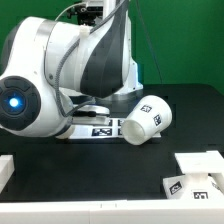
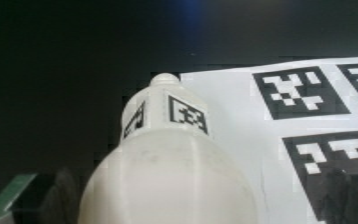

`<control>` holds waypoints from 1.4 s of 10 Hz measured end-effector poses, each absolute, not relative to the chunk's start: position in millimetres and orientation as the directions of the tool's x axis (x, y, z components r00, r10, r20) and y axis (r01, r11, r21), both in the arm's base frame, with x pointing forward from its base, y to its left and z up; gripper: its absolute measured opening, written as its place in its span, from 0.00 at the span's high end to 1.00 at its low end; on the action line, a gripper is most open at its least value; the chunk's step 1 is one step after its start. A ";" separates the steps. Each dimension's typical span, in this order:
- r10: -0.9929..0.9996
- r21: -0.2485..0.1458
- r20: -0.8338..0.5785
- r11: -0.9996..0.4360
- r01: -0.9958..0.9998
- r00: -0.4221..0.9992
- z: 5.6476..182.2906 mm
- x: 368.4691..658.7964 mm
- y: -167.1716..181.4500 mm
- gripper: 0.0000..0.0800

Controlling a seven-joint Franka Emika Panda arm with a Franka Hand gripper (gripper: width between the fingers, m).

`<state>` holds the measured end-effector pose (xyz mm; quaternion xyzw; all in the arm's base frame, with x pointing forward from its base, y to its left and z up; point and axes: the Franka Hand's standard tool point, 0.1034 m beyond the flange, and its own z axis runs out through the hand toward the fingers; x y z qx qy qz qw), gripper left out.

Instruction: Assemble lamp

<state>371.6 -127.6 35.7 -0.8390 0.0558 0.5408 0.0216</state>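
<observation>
The white bulb (image 2: pixel 167 160) fills the wrist view, its tagged neck (image 2: pixel 165 112) pointing away from the camera. My gripper (image 2: pixel 176 208) is open and straddles the bulb's round body. A dark finger (image 2: pixel 16 196) shows on each side of it with a gap between them. The cone shade (image 1: pixel 146 118) lies on its side on the black table, past the arm. The low square base (image 1: pixel 200 172) sits near the front on the exterior view's right. In the exterior view the arm hides the gripper and the bulb.
The marker board (image 2: pixel 318 100) lies flat right beside the bulb and shows under the arm (image 1: pixel 100 129) in the exterior view. The big white arm (image 1: pixel 60 70) fills the exterior view's left. A white block (image 1: pixel 5 170) sits at that view's left edge.
</observation>
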 end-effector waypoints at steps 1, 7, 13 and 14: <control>-0.064 0.020 -0.913 -0.993 -0.113 0.402 29.2 364.1 -129.6 0.13; -0.061 0.022 -0.927 -0.994 -0.111 0.369 19.0 344.5 -124.0 0.13; -0.059 0.020 -0.930 -0.994 -0.111 0.362 22.3 345.4 -122.8 0.29; -0.044 0.002 -0.934 -0.993 -0.119 0.354 42.9 356.0 -115.8 0.29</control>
